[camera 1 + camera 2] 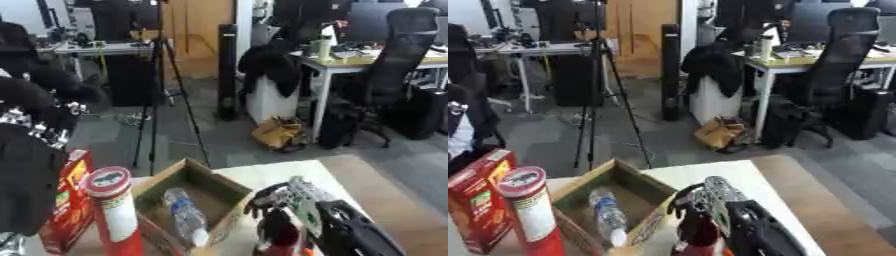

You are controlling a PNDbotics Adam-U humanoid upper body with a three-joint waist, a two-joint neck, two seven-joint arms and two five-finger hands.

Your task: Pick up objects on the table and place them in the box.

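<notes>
An open cardboard box [214, 186] stands on the table with a clear plastic bottle [185, 216] lying inside it. Just right of the box, my right hand [710, 199] comes in from the lower right, its fingers curled round a dark red object [699, 233] that is partly hidden below it. A red tube can with a round lid [112, 210] stands upright left of the box, beside a red carton [72, 202]. My left arm is a blurred black mass with silver joints at the left edge; its hand [48, 87] seems raised above the table.
The pale table top [278, 173] ends close behind the box, with a brown wooden strip [385, 195] along its right side. Beyond it are a tripod [160, 100], desks, a black office chair [394, 75] and a yellow bag on the floor.
</notes>
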